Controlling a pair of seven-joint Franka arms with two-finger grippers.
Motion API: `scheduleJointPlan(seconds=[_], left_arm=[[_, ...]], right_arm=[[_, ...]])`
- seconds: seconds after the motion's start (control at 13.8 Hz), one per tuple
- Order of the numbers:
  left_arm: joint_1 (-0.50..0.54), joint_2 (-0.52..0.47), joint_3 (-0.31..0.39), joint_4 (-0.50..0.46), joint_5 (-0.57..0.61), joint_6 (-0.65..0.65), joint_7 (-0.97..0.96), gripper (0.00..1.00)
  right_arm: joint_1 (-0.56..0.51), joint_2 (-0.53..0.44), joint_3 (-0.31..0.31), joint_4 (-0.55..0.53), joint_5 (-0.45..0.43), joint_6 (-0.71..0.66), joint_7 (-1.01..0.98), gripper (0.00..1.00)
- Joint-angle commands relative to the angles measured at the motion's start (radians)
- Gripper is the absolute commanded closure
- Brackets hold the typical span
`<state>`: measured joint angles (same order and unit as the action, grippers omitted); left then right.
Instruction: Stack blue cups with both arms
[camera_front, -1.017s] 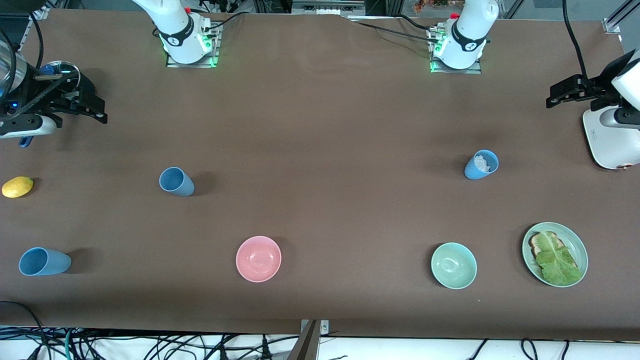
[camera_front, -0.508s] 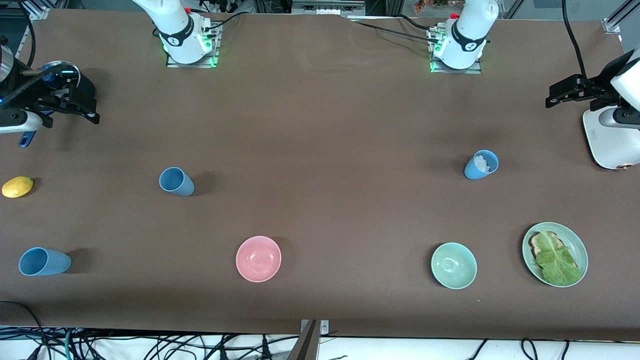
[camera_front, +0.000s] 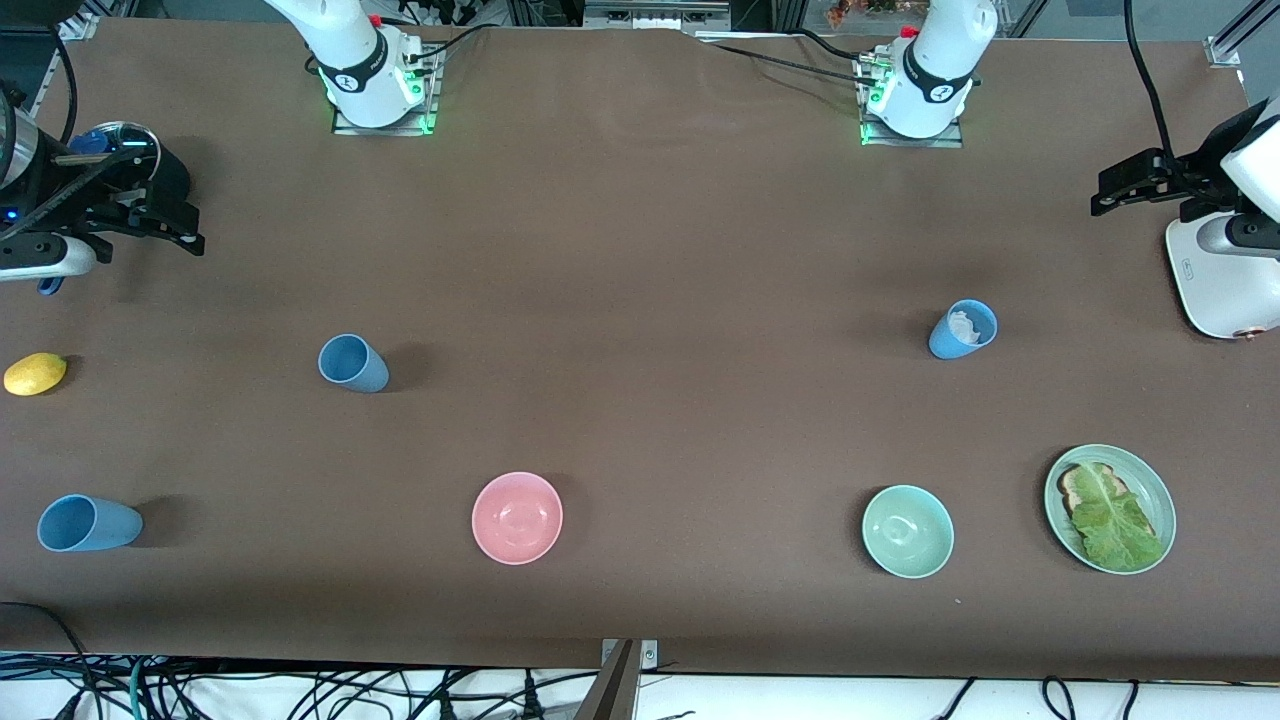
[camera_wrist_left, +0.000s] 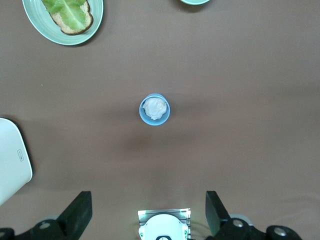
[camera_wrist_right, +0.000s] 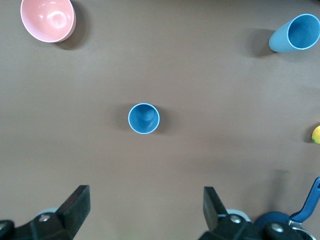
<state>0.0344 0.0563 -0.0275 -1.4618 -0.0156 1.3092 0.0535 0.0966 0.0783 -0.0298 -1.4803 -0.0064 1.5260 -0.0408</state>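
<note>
A: Looking down from both wrist cameras, each arm sits high over its own cup. The left gripper (camera_wrist_left: 148, 212) has its fingers spread wide with nothing between them, above the blue cup with a pale lump inside (camera_front: 963, 329). The right gripper (camera_wrist_right: 145, 210) is just as wide and just as empty, over the upright blue cup (camera_front: 352, 362) toward the right arm's end of the surface (camera_front: 640, 250).

B: And the third?

A: The third blue cup (camera_front: 88, 523) stands upright, nearer the front camera than the lemon (camera_front: 34, 373), mouth facing up.

B: How should the first grasp go?

A: I'd judge a straight descent best, one finger inside the rim and one outside, pinching the wall. These are matte, thin-walled plastic tumblers, tapered toward the base, so they should nest easily but could slide on the smooth brown covering if nudged.

B: Anything to avoid?

A: That whitish wad in the left arm's cup may block nesting; better that cup goes on the outside or on top. The pink bowl (camera_front: 517, 517) and green bowl (camera_front: 907, 531) look glossy and lie well apart from both cups.
</note>
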Motion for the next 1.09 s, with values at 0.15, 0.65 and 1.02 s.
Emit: scheduleJointPlan(seconds=[0.15, 0.65, 1.02], left_arm=[[-0.005, -0.016, -0.002, -0.009, 0.025, -0.01, 0.023, 0.0], [-0.007, -0.016, -0.002, -0.011, 0.026, -0.01, 0.023, 0.0], [0.007, -0.016, 0.008, -0.018, 0.028, -0.01, 0.088, 0.0]], right_arm=[[-0.002, 0.008, 0.001, 0.026, -0.009, -0.014, 0.007, 0.0], [0.003, 0.003, 0.002, 0.026, -0.003, -0.015, 0.01, 0.0], [0.003, 0.003, 0.002, 0.028, 0.002, -0.015, 0.012, 0.0]])
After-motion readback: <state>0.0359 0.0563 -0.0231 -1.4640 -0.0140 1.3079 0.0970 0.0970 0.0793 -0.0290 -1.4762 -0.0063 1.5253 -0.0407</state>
